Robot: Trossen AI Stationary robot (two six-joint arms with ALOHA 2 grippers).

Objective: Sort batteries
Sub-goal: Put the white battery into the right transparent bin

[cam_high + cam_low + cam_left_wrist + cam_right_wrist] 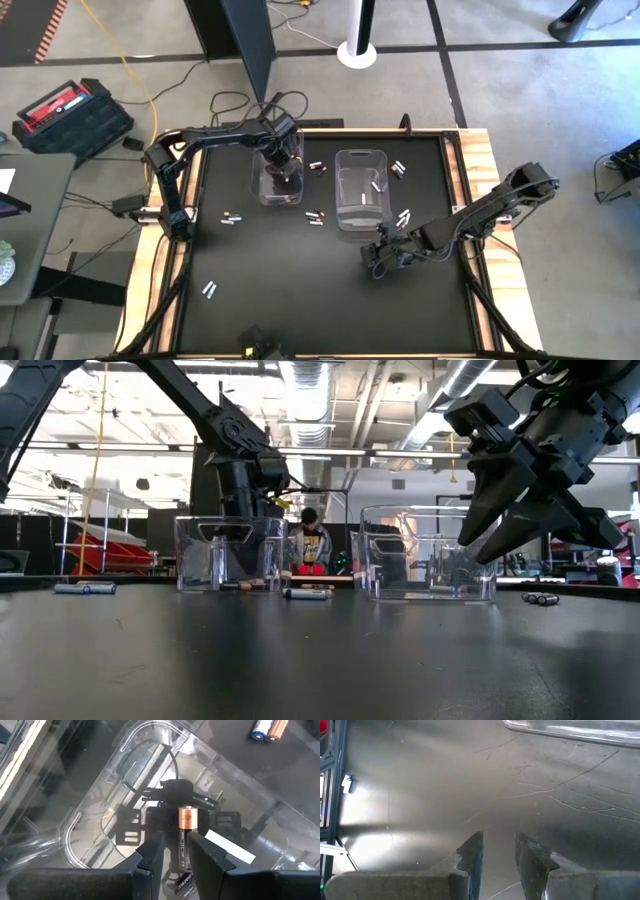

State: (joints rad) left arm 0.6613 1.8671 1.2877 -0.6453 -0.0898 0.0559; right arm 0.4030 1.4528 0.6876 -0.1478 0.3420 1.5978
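Batteries lie scattered over the black table (300, 290) and in two clear bins: a few pairs near the left bin (279, 175), several around the right bin (361, 187), one pair far out toward the near-left corner (209, 289). One copper-topped dark battery (186, 837) sits between the fingers of the left gripper (176, 851), which hangs over the left bin's open mouth. In the left wrist view the fingers stand just off the cell's sides, with narrow gaps showing, so the grip reads as loosened or releasing; whether any contact remains cannot be told. A dark battery (229, 846) lies on the bin floor below it. The right gripper (498, 851) hovers low over bare table in front of the right bin, its jaws parted and nothing between them; a cluster of cells (403, 216) lies close beside it. Handling judgement: each cell is small, rigid, smooth-walled and fairly dense for its size, so it will roll freely on the mat and can slip or pivot if pinched near an end. Best hold is across the barrel at mid-length, fingers square to the long axis. Cells lying in touching pairs will likely need separating, or a narrow approach, to avoid lifting two. In the low view a person (310, 540) sits in the room beyond the table.
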